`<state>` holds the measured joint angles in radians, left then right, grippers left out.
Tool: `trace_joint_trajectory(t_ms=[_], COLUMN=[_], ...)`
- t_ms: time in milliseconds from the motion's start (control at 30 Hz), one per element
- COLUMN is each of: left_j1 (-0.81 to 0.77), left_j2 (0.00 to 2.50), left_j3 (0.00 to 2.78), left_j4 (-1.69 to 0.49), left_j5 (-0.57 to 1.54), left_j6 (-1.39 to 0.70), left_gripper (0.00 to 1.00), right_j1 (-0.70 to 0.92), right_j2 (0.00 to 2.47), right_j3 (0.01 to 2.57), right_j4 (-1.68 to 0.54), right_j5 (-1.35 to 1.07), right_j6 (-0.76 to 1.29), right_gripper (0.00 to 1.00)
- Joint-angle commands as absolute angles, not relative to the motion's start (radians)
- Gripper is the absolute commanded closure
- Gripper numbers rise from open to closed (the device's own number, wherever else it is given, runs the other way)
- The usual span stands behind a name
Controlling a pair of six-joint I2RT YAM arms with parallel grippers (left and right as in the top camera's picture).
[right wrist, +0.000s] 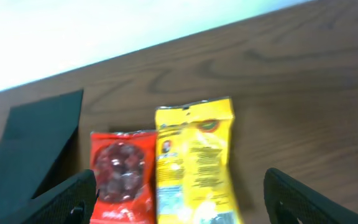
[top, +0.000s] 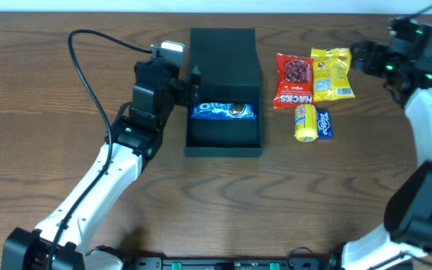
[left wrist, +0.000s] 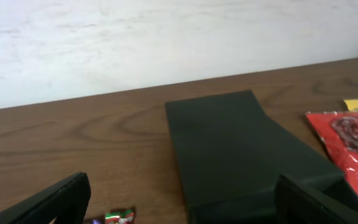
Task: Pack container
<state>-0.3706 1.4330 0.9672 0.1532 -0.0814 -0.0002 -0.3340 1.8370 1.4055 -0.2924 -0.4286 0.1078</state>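
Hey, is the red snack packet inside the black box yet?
No, the red packet lies outside the container, beside the yellow packet.

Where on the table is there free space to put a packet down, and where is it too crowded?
Bare wood lies in front of the container, toward the near edge of the table, and in front of the small yellow packet. Inside the container, there is room in front of the Oreo pack. Crowded: the container's left wall, where the left gripper sits.

White arm links (top: 88, 187) carry black joints (top: 152, 90), a black cable (top: 70, 46) and green lights (top: 418, 31).
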Motion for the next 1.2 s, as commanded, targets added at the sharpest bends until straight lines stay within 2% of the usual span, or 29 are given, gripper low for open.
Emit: trace_joint_trajectory(t_ms=[0, 433, 1167], left_j1=[-0.352, -0.339, -0.29], left_j2=[1.427, 1.427, 1.427], left_j3=[0.988, 0.988, 0.988], left_j4=[0.154, 0.155, 0.177], left_j5=[-0.077, -0.086, -0.115], left_j6=[-0.001, -0.091, -0.09], left_gripper=[0.05, 0.04, 0.05], right_j1=[-0.387, -0.389, -0.324], right_j2=[1.944, 2.28, 2.35], right_j3=[1.431, 1.702, 1.713], right_j4=[-0.274, -0.378, -0.464], right_j5=[-0.619, -0.738, -0.659], right_j6=[0.127, 0.134, 0.172], right_gripper=[0.13, 0.15, 0.15])
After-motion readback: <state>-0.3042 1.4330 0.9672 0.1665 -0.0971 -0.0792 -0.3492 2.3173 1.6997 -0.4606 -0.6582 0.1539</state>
